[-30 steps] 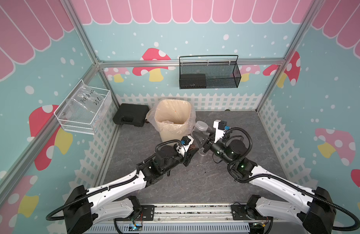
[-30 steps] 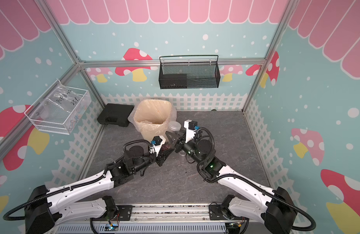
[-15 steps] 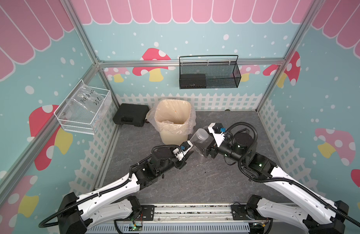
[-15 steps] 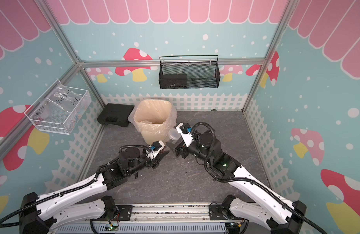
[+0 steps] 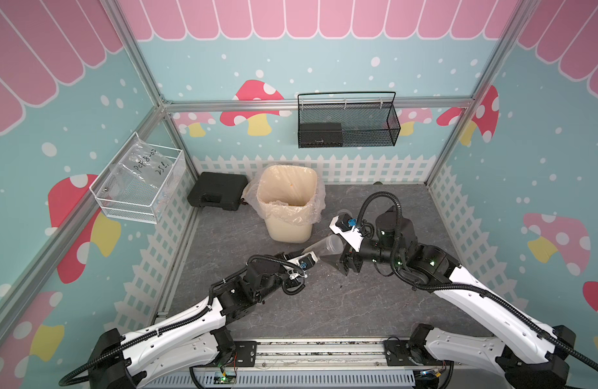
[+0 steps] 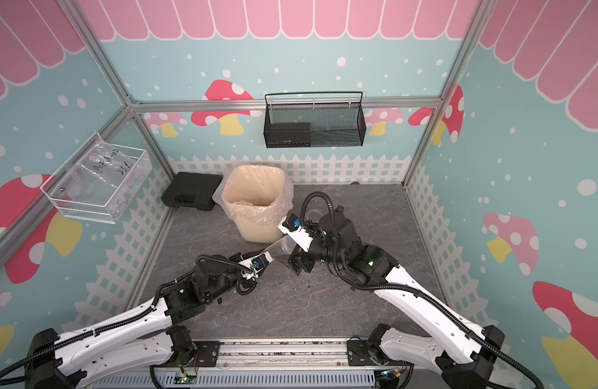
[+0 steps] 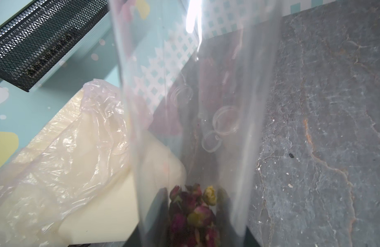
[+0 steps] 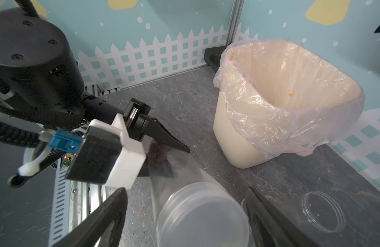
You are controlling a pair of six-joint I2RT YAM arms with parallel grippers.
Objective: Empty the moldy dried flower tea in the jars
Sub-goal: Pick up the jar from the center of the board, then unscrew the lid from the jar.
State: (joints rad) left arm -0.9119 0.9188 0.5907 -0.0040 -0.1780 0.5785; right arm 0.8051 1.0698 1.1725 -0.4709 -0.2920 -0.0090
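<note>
Dried flower tea (image 7: 193, 211), dark red and yellowish buds, sits packed in the closed bottom end of a clear jar (image 8: 182, 175), and exactly this end is clamped between the jaws of the left gripper (image 8: 165, 159). The jar lies almost on its side over the gray table (image 5: 341, 303), with its lid (image 8: 203, 216) on and facing right. The right gripper (image 8: 185, 189) has its jaws wide apart, one on each side of the lid, and on one side a clear gap shows. Just to the far left of the jar stands the cream waste bin (image 5: 289, 230) with a plastic liner. On the table to the right of the bin lies a second clear round piece (image 8: 322, 210); jar or lid, I cannot tell. A black case (image 5: 216, 195) lies left of the bin, by the far wall.
</note>
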